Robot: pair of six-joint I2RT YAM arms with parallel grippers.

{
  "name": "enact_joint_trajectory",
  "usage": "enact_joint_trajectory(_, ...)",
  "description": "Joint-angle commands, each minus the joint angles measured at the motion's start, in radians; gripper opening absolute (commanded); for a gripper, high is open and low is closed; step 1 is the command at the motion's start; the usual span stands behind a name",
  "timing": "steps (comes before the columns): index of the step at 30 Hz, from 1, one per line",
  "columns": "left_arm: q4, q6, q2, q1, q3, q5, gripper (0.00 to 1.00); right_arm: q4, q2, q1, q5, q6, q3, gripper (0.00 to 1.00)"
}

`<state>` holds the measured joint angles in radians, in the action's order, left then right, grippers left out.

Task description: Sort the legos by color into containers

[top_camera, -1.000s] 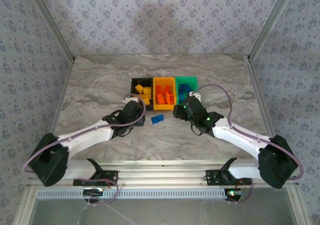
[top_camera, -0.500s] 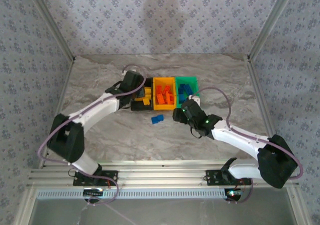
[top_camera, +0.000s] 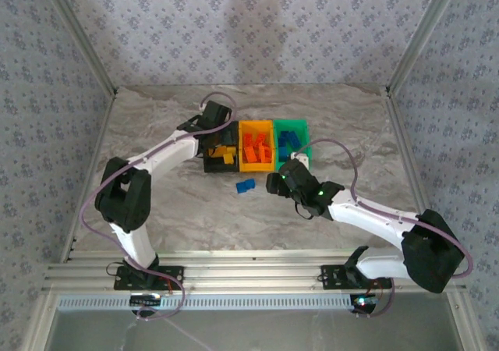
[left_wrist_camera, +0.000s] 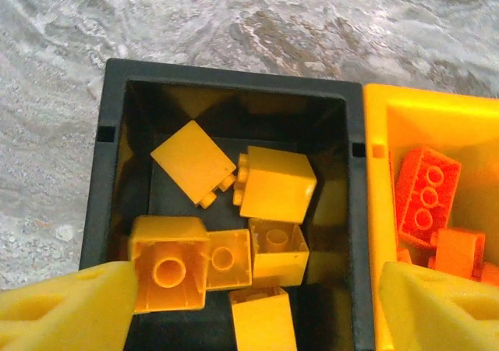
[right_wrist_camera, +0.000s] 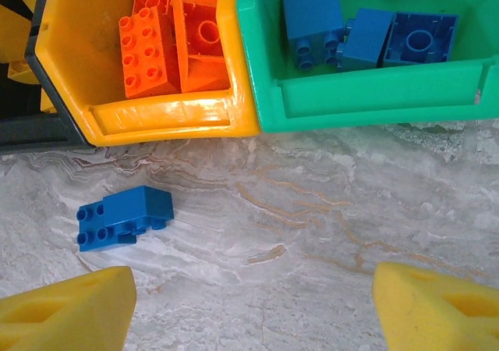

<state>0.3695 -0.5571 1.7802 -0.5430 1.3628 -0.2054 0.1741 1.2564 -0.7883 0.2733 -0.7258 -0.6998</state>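
Observation:
My left gripper [top_camera: 221, 138] hangs open over the black bin [top_camera: 210, 166], its yellow fingers [left_wrist_camera: 70, 312] spread wide. Below it, several yellow-orange bricks [left_wrist_camera: 277, 183] lie loose in the black bin [left_wrist_camera: 226, 74]. Two blue bricks lie on the table in front of the bins. My right gripper [top_camera: 274, 181] is open just right of it and holds nothing; the blue bricks lie above the left finger [right_wrist_camera: 66, 312]. Red-orange bricks [right_wrist_camera: 144, 51] fill the yellow-orange bin [right_wrist_camera: 164, 117], and blue bricks [right_wrist_camera: 312, 8] lie in the green bin [right_wrist_camera: 374, 97].
The three joined bins sit mid-table, the green bin [top_camera: 301, 125] at the right end. Marble tabletop [top_camera: 156, 132] spreads on all sides. Patterned walls and metal frame posts [top_camera: 93, 62] bound the cell. My left arm [top_camera: 156, 160] reaches diagonally across the left half.
My left arm has swung from the table in front of the bins up and back over the black bin. My right gripper has barely moved.

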Motion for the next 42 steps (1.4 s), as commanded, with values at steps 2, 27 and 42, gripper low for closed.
enact_joint_trajectory(2,-0.039,0.000,-0.161,-0.041,-0.071,0.020,0.93,-0.021,0.023,-0.018,-0.010,0.011,-0.013,0.83)
enact_joint_trajectory(27,-0.015,-0.255,-0.929,-0.167,-0.852,-0.049,1.00,-0.056,0.571,-0.047,-0.082,0.038,-0.365,0.68)
enact_joint_trajectory(42,-0.024,-0.266,-0.904,-0.168,-0.870,-0.060,1.00,-0.086,0.377,-0.051,-0.080,-0.001,-0.183,0.38)
